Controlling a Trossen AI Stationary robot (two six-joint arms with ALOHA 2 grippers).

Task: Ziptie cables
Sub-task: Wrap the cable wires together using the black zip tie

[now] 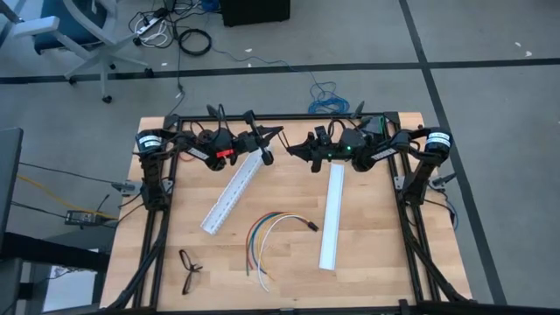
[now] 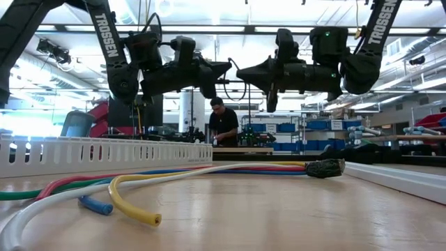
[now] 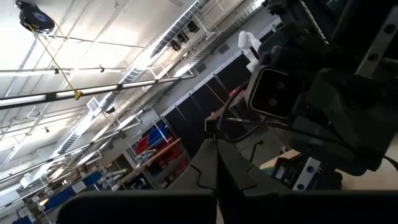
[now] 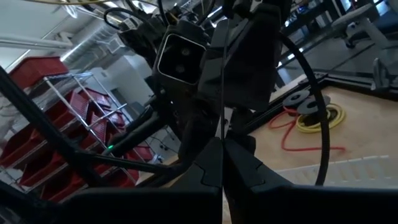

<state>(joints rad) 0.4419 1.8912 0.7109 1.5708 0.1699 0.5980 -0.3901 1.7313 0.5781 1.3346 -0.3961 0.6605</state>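
Cables (image 1: 273,229) are lying loose on the table (image 1: 376,262), between the two rails, nearer its front edge than the arms. They are looking light and floppy, each wire curving its own way; the free ends are splaying apart, so a single pinch there would likely miss some. Best hold, by my judgement: close to the connector (image 2: 325,168), where the wires are running together.

Counting: two white rails, left rail (image 1: 234,192) slotted and right rail (image 1: 332,215) smooth and flat; one cable bundle, with one black connector; one small black looped piece (image 1: 188,267) left of the cables, too small to identify. No straight ziptie is showing clearly.

Left gripper (image 1: 276,133) and right gripper (image 1: 292,147) are hovering above the rails' far ends, facing each other, fingers pressed together, holding a thin black ziptie bent in a loop between them.
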